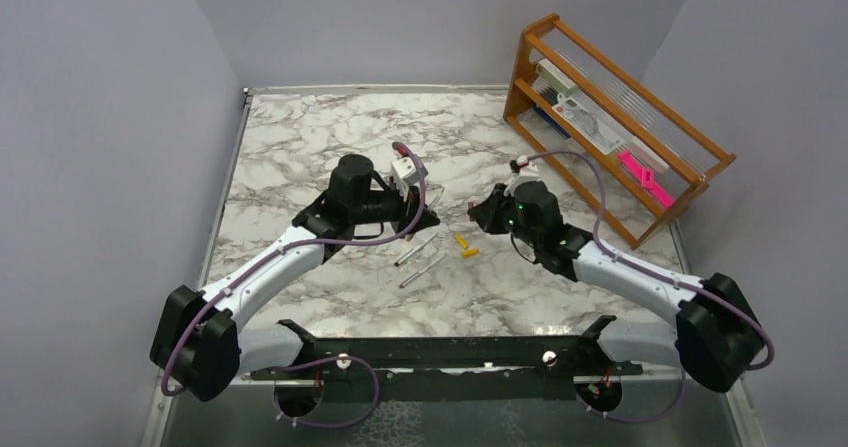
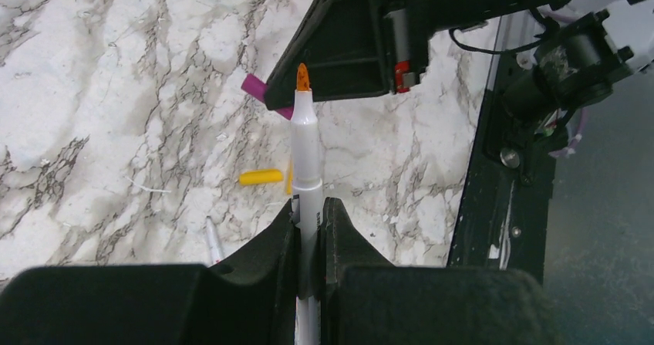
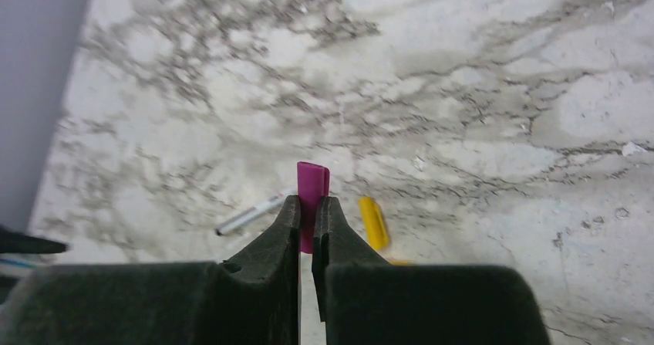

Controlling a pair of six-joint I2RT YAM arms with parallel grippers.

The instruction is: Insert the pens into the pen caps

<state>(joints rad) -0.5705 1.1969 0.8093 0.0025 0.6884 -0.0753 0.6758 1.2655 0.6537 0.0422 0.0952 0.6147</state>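
**Pen and cap held tip to tip over the marble bench**

We see both arms reaching in over the middle of the bench point(image 1: 300, 137), each carrying one half of a pair. The left hand point(image 2: 311, 210) is closed tight on a white pen point(image 2: 306, 152). It grips low on the barrel, so the orange tip juts out free toward the right hand point(image 3: 306, 204). That hand is clamped on the magenta cap point(image 3: 312, 181), whose upper end pokes out clear of the fingers.

In the left wrist view the tip sits just beside the cap, not yet inside it. Held this way, we judge, the two can be pushed together in the air — though an orange tip looks a likelier match for a yellow cap.

Down on the bench, two more pens point(image 1: 415, 250) lie near the left arm, with two yellow caps point(image 1: 461, 240) just to their right. A wooden rack point(image 1: 520, 77) stands at the far right — no part in this.
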